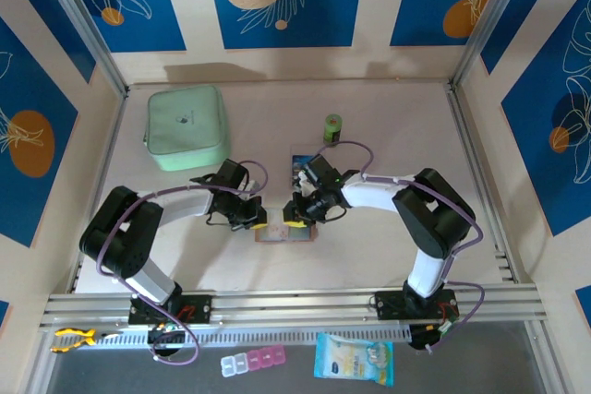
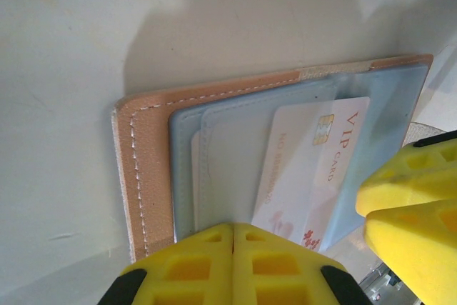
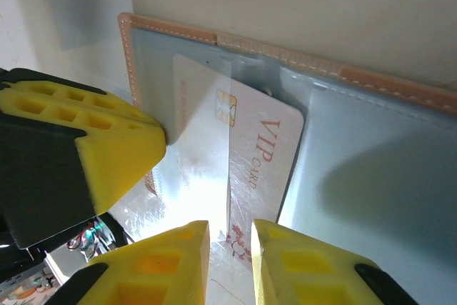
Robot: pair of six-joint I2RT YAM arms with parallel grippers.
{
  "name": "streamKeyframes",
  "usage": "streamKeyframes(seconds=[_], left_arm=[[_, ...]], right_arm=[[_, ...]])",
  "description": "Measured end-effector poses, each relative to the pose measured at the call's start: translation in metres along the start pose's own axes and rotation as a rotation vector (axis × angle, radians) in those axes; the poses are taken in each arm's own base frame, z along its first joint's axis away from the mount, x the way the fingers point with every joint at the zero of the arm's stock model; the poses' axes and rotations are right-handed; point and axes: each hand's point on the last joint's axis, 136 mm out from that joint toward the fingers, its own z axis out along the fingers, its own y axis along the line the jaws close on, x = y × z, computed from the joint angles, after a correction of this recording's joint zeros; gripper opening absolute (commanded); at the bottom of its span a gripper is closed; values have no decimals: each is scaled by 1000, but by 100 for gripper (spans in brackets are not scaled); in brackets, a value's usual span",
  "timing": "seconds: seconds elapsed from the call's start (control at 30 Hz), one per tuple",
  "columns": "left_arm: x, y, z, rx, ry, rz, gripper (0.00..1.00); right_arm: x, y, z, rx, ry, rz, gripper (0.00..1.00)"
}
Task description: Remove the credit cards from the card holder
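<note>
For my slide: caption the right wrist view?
Right gripper straddling a white VIP card partway out of the open card holder.

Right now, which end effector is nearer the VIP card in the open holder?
Right. The right end effector straddles the VIP card's lower edge. The left end effector sits shut on the card holder's pocket side, beside the card.

— Arm construction? Two arms, left arm [image 1: 138, 228] and right arm [image 1: 416, 209], built from white link shells and bulky black joint housings.

— Cabling? Purple-grey cable looped along each arm, running from base to wrist.

— Mounting? Black base plates, bolted to a silver aluminium rail [image 1: 295, 306].

— End effectors? Left gripper [image 2: 232, 262] and right gripper [image 3: 228, 262] fitted with bright yellow moulded fingers, ribbed with rectangular recesses, backed by black carriers.
</note>
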Motion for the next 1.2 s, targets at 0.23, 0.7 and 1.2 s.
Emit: streamKeyframes(seconds=[0.23,0.7,1.2], left_arm=[[0,0,0,0,0,0,0],[0,0,0,0,0,0,0],[0,0,0,0,0,0,0]], right_arm=[[2,-9,3,22,19,33,24],[-1,-2,9,-31,33,45,22],[-3,0,10,-67,26,49,13]])
